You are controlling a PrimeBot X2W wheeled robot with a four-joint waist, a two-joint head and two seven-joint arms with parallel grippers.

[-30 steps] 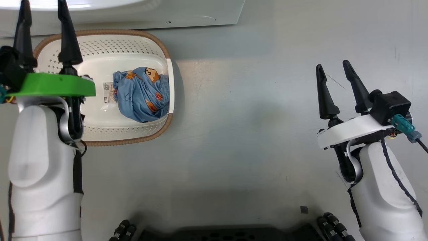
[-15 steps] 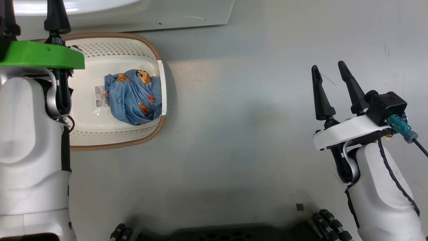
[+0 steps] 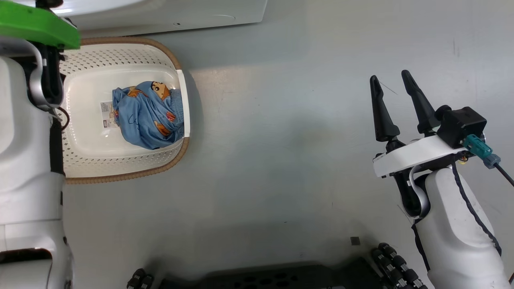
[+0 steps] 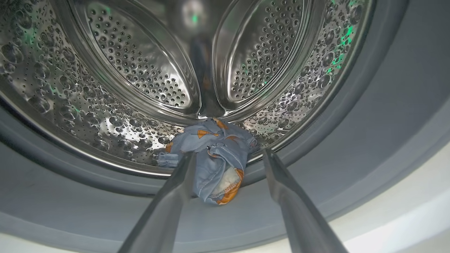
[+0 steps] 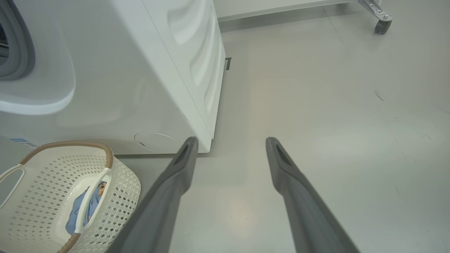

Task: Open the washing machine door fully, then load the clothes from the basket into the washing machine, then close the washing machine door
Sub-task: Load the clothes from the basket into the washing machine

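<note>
Gaping wide, left claw (image 4: 229,153) points at clothes (image 4: 215,140) in drum (image 4: 116,123).

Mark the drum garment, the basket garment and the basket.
drum garment (image 4: 214,161), left wrist view, folded middle.
basket garment (image 3: 146,120), head view, bundle centre.
basket (image 3: 120,175), head view, brown woven rim.

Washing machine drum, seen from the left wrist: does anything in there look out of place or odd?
Yes. The blue garment isn't fully inside. It sits at the front lip of the drum and droops over onto the grey gasket, where it could get pinched on closing.
</note>
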